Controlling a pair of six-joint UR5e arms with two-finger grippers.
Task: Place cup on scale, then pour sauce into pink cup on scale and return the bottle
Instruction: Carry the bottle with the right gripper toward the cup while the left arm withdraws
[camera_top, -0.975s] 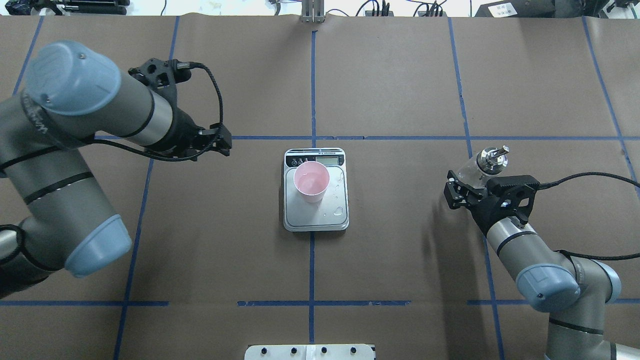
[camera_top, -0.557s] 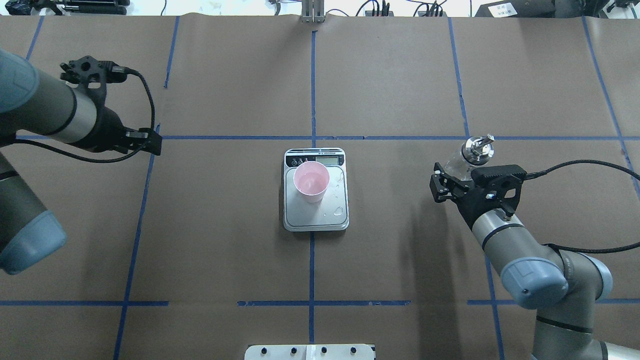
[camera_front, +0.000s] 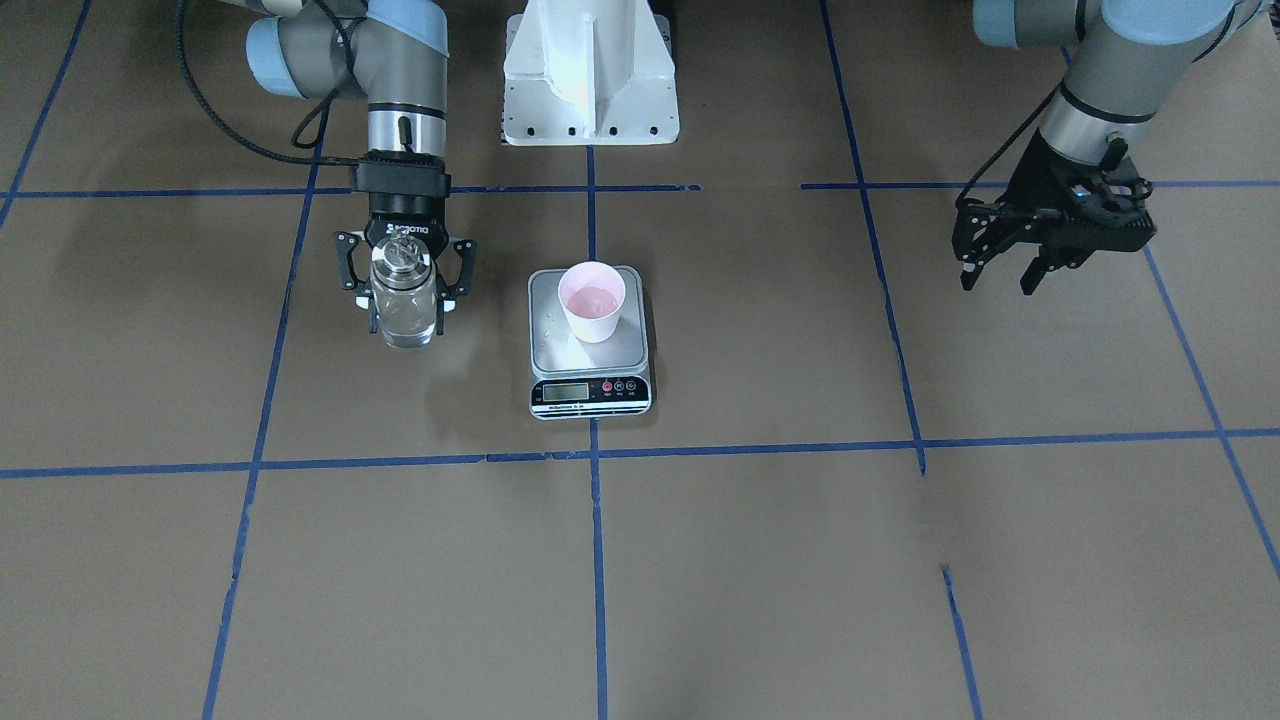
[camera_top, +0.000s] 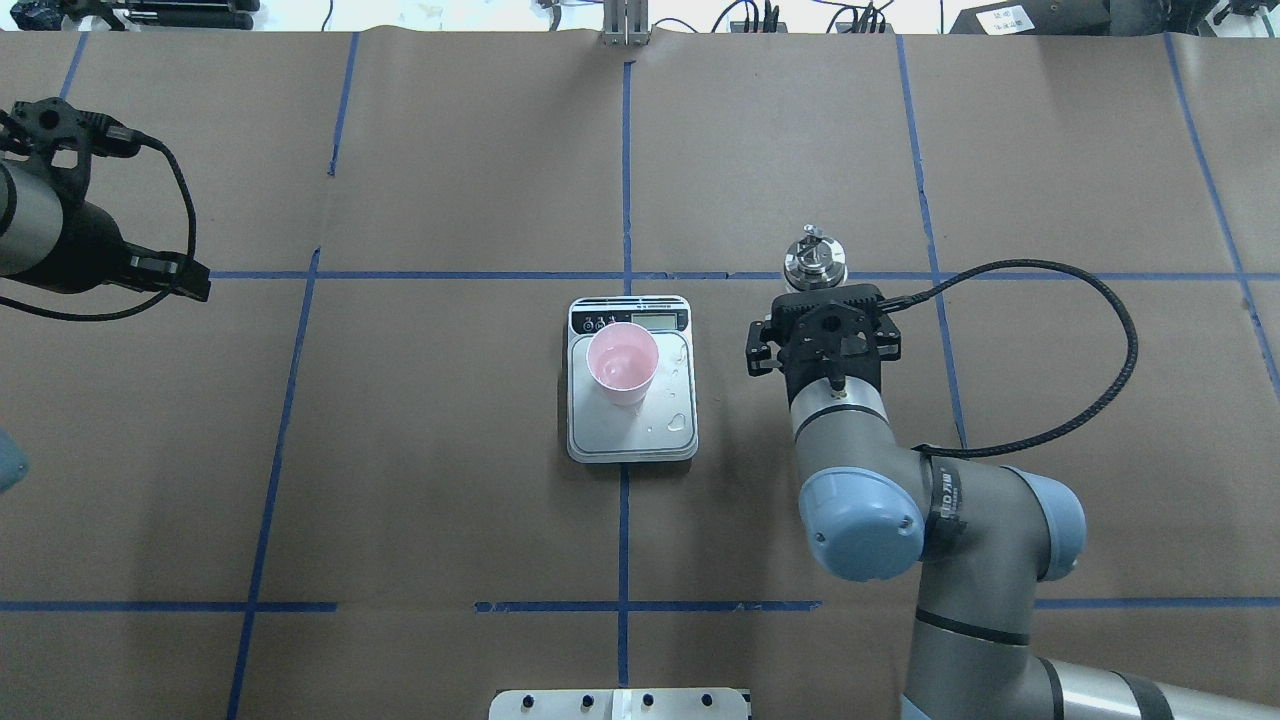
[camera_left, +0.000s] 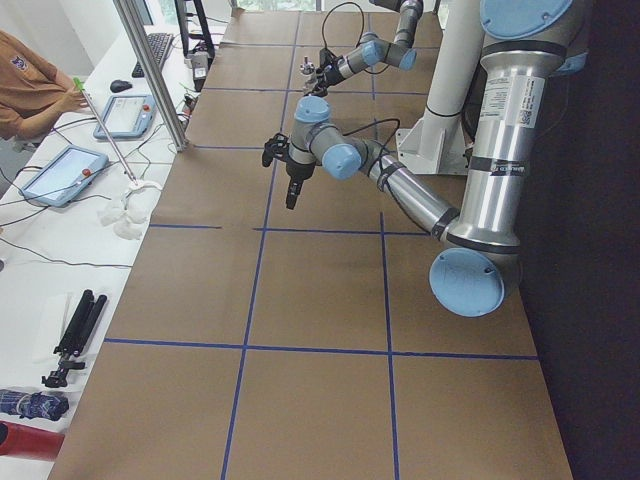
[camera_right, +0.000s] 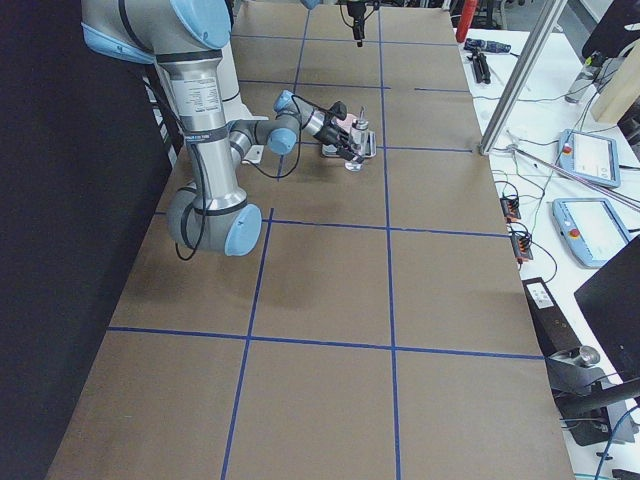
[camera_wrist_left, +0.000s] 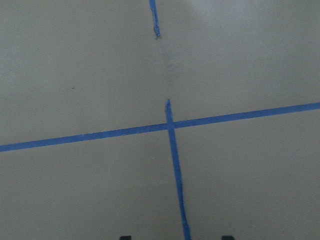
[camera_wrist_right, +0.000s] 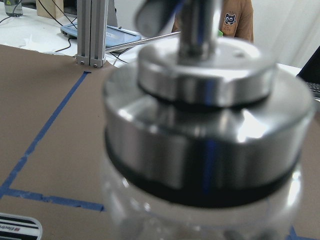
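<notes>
As right pincer (camera_front: 405, 300) grips bottle (camera_front: 404, 325), seemingly upright

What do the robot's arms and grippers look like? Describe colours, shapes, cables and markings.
The right arm and left arm are silver-grey tubes with pale blue joint caps. The right gripper and left gripper are black, each with two fingers. A black cable loops to each wrist; white lettering marks the right gripper's body.

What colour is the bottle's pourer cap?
Shiny silver metal. The cap shows best in the right wrist-mounted view.
</notes>
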